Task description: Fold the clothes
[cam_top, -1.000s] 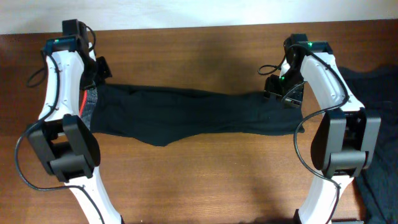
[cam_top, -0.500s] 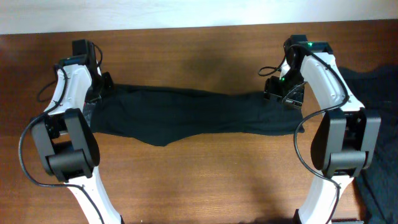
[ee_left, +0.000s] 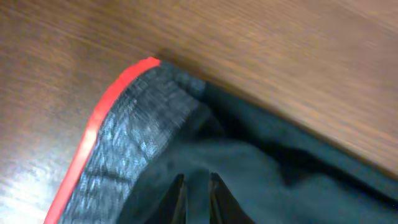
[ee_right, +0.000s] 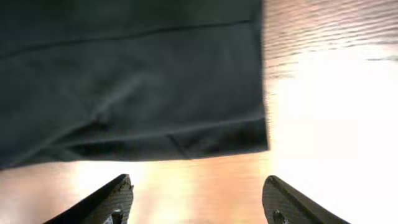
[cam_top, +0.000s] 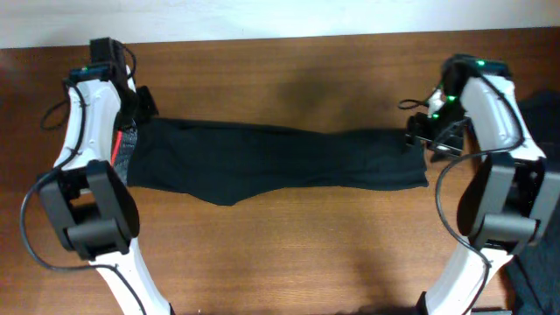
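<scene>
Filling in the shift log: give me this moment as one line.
trousers: spread flat across table | left tool: slightly parted, near waistband | right tool: wide open, empty, beside leg hem

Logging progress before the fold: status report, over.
Left claw barely open over waistband. Right claw open, empty, past the cuffs. Trousers flat, stretched lengthwise, one leg over the other. Dark heap at right edge.

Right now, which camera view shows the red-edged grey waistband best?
Left wrist: the waistband is close up, red edge and grey weave clear. Overhead shows just a sliver; right wrist shows only the trousers' hem.
</scene>
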Motion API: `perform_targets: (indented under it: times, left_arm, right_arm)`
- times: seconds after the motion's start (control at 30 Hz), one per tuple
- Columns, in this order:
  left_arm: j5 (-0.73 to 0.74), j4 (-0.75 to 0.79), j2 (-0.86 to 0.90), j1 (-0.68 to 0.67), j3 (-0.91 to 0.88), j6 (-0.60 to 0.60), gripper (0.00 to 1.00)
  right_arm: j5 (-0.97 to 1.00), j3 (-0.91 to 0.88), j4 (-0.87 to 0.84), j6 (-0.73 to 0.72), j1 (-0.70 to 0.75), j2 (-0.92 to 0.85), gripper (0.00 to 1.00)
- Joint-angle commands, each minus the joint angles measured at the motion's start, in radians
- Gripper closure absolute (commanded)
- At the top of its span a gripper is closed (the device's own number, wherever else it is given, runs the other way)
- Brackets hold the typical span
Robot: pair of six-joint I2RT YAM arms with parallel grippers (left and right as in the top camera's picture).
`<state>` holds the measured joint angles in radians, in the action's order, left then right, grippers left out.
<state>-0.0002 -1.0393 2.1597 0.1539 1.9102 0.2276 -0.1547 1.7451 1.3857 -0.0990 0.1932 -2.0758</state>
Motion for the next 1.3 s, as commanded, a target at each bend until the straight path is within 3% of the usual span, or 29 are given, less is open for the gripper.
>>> perform_targets:
  times: [0.0, 0.13, 0.2, 0.63, 0.8, 0.97, 1.03, 1.2, 1.27]
  left_arm:
    - [0.116, -0.052, -0.113, 0.001, 0.037, 0.011, 0.84]
    - [0.128, -0.140, -0.134, -0.013, 0.037, 0.011, 0.84]
    - [0.127, -0.175, -0.133, -0.024, 0.035, 0.010, 0.84]
    - [0.123, -0.193, -0.130, -0.109, 0.014, 0.010, 0.83]
    - [0.109, -0.203, -0.130, -0.121, 0.011, 0.010, 0.83]
    - [0.109, -0.214, -0.130, -0.122, 0.005, 0.010, 0.83]
    - [0.110, -0.219, -0.130, -0.122, 0.005, 0.010, 0.83]
    - [0.113, -0.222, -0.130, -0.130, 0.005, 0.010, 0.83]
    - [0.113, -0.222, -0.130, -0.140, 0.005, 0.010, 0.83]
  right_arm:
    - [0.009, 0.018, 0.014, 0.104, 0.032, 0.039, 0.27]
    - [0.008, 0.006, 0.007, 0.176, 0.057, 0.039, 0.26]
    - [0.008, -0.011, -0.012, 0.218, 0.061, 0.038, 0.31]
    - [-0.029, -0.223, -0.254, 0.218, 0.061, 0.037, 0.31]
    - [-0.025, -0.250, -0.275, 0.218, 0.061, 0.037, 0.15]
    - [-0.026, -0.311, -0.348, 0.214, 0.061, 0.037, 0.17]
    - [-0.035, -0.330, -0.373, 0.214, 0.061, 0.037, 0.24]
    - [-0.067, -0.340, -0.381, 0.215, 0.061, 0.037, 0.60]
    - [-0.067, -0.340, -0.380, 0.215, 0.061, 0.037, 0.71]
